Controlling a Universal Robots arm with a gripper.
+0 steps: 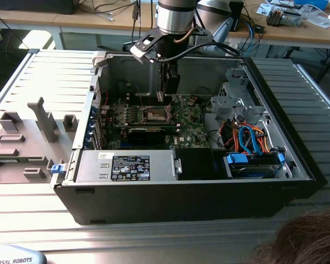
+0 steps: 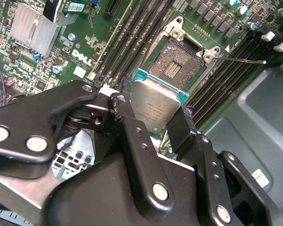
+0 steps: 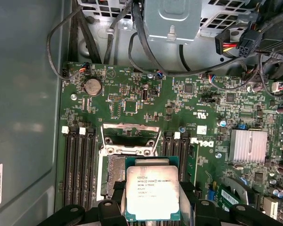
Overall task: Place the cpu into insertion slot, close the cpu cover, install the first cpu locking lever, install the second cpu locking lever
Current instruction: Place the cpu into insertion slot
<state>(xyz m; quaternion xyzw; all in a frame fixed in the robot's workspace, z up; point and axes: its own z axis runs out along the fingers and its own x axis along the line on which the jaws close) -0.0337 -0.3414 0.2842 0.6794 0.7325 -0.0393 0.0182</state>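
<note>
On the exterior view's left a grey fixture tray (image 1: 22, 148) lies beside the open computer case (image 1: 181, 198); inside, toward its far wall, the gripper (image 1: 161, 98) hangs over the insertion slot (image 1: 155, 114); in both wrist views it clenches the cpu (image 2: 158, 106) (image 3: 152, 193) by two opposite edges above the uncovered slot; orange and blue cables (image 1: 250, 140) lie right.

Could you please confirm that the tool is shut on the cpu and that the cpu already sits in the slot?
Not quite. The tool is shut on the cpu, but the cpu is not seated. It is held clear of the slot, which lies open and empty in the second wrist view.
</note>
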